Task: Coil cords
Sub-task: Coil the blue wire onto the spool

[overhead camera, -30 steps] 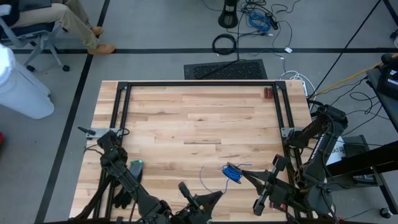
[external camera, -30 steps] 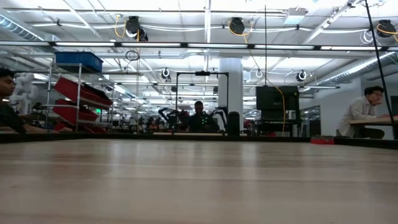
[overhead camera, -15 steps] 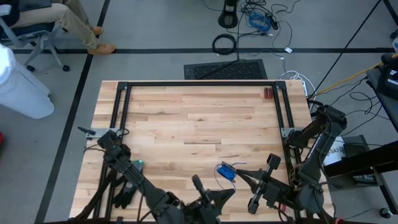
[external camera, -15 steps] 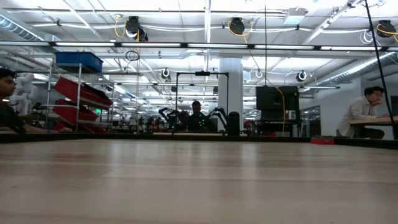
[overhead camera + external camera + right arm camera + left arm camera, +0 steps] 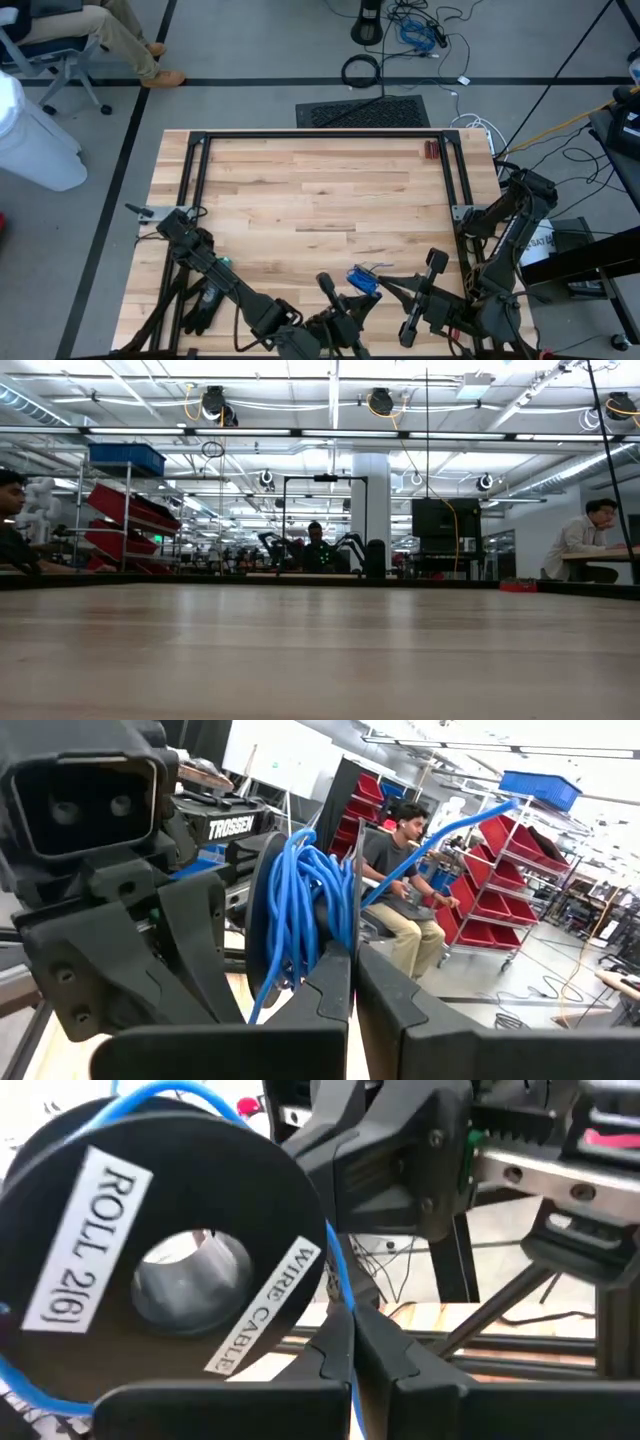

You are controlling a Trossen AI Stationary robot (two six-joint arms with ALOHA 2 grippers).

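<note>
Left wrist view: spool (image 5: 170, 1270) labelled "ROLL 2(6)", "WIRE CABLE"; both grippers closed, the left pinching its blue wire (image 5: 300, 910), the right its rim.

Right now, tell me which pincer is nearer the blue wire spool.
Right. The right pincer grips the blue wire spool; the left pincer pinches its wire tail alongside.

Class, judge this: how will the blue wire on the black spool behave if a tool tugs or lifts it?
The blue wire looks thin and curls loosely, so it is probably floppy. Its loops seem loose, so may slip off. The black spool is round and could roll if set down.
</note>
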